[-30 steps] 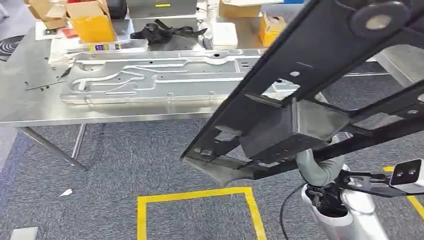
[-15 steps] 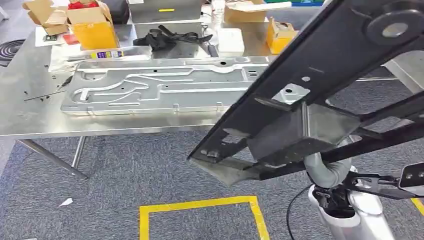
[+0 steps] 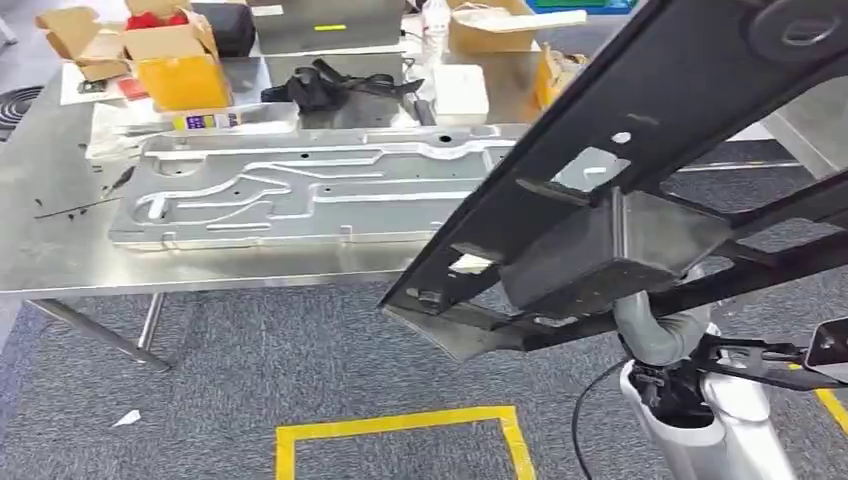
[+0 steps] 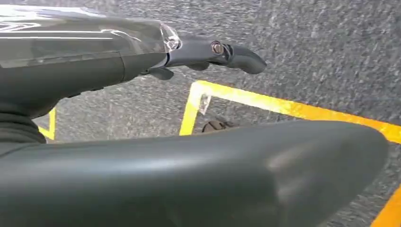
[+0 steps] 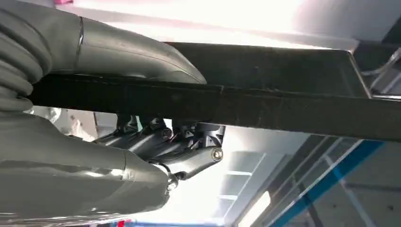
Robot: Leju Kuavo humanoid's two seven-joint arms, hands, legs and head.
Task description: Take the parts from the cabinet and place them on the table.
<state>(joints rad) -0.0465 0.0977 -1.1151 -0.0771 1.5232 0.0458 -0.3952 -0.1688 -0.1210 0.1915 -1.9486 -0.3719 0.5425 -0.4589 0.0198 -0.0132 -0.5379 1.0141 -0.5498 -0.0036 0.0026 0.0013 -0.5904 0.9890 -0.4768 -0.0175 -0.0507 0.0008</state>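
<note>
So, about halfway: black frame part (image 3: pixel 640 180) is out of the cabinet, gripped in my right hand (image 5: pixel 156 123), fingers curled round its bar, held over the floor short of the table (image 3: pixel 60 260). Left hand (image 4: pixel 213 49) empty, fingers apart. Setting down is left.

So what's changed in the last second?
The whole head view shifted, so the camera moved; the table now sits a little lower and closer. The right hand still grips the black frame, carried the same way. The left hand hangs over the carpet.
</note>
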